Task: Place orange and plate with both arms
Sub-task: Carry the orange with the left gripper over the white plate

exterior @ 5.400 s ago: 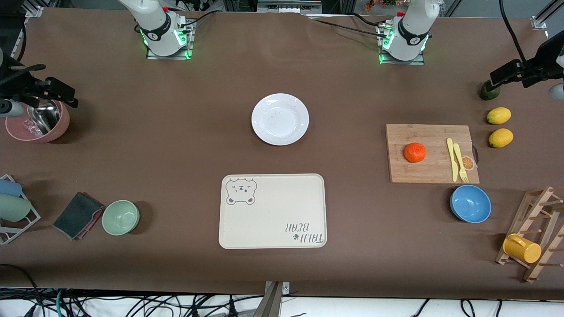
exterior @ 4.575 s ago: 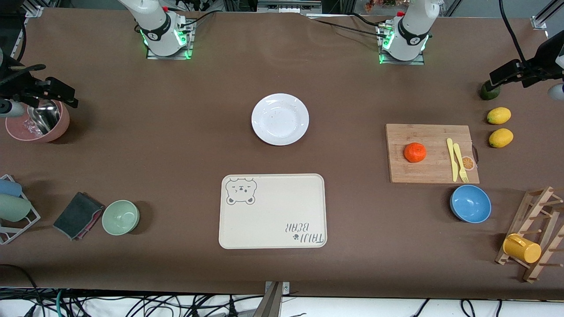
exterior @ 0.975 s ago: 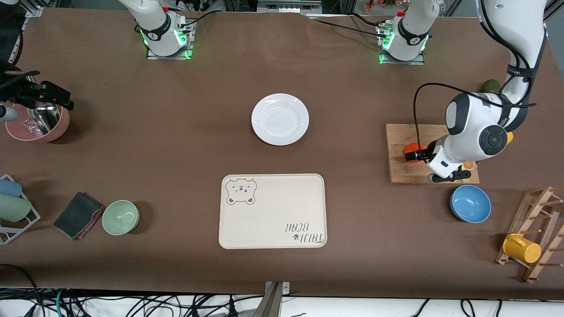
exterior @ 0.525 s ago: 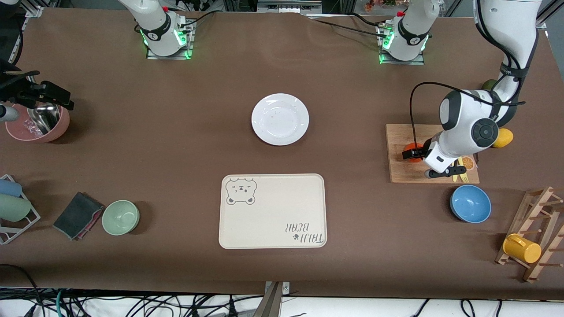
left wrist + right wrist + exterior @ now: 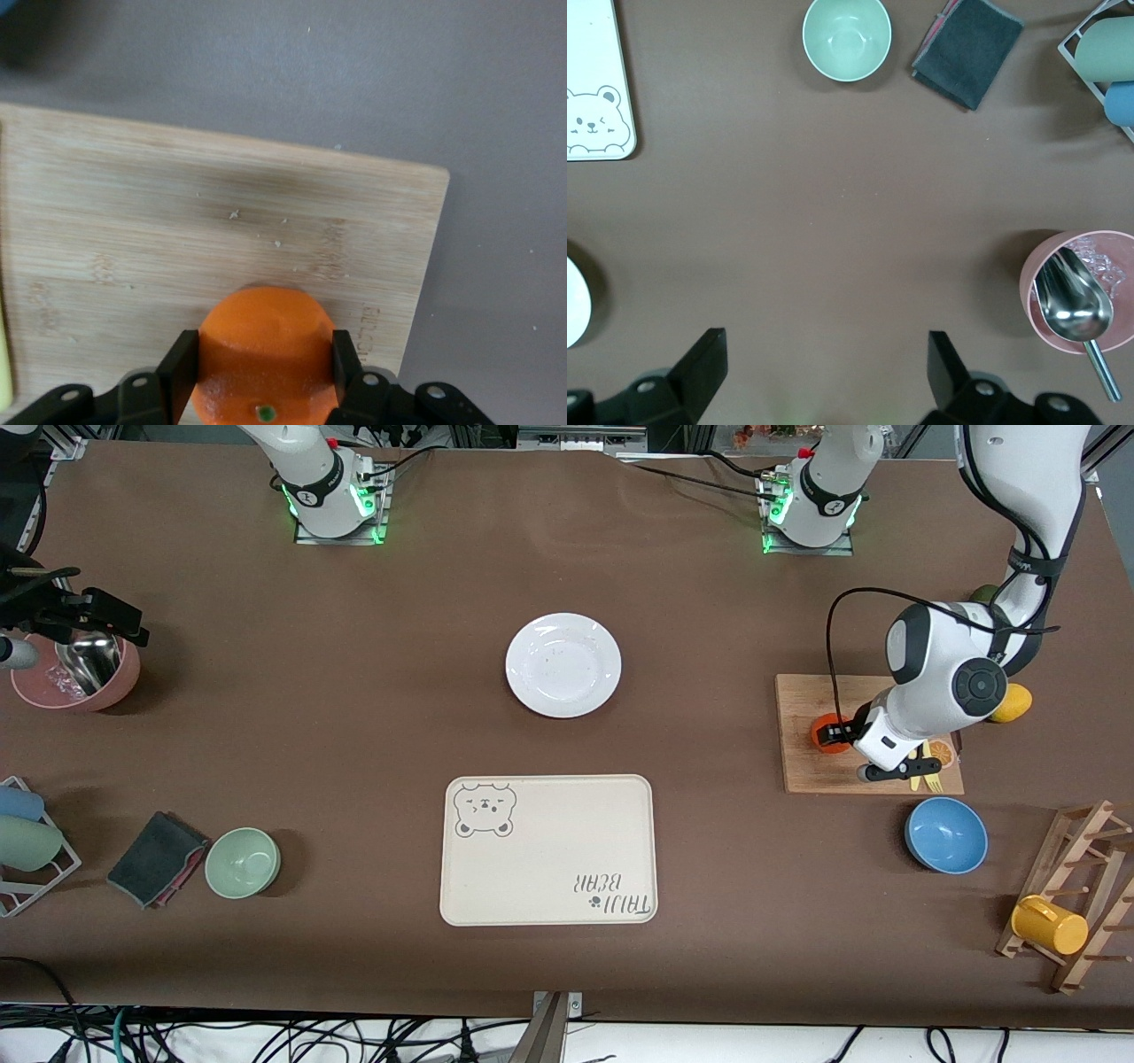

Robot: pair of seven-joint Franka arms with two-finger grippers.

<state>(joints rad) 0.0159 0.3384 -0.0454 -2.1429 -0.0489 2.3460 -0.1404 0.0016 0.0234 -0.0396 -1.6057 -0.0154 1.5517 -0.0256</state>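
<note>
Left end effector [image 5: 837, 733]: low over the wooden cutting board [image 5: 802, 766] at the right of the front view; its two fingers [image 5: 177, 367] sit against either side of the orange [image 5: 264, 350], closed onto it.
Orange: on the cutting board, in the part of the board toward the middle of the worktop [image 5: 354, 717]; partly hidden by a finger in the front view; whether it is lifted clear of the board cannot be told.
Right end effector [image 5: 824, 363]: waits at the left edge of the front view, over the worktop beside the pink bowl [image 5: 75, 677] with a metal scoop [image 5: 1074, 305]; fingers spread wide, holding nothing.
Plate [image 5: 563, 664]: upper centre of the front view, flat on the worktop, nothing on it, well apart from both end effectors.
Bear tray [image 5: 547, 850]: lower centre, nearer the camera than the plate, bare.
Yellow knife and fork [image 5: 928, 766]: on the cutting board, partly covered by the left arm.
Blue bowl [image 5: 946, 834]: just below the board in the frame.
Green bowl [image 5: 243, 862]: lower left, next to a folded dark cloth [image 5: 158, 858].
</note>
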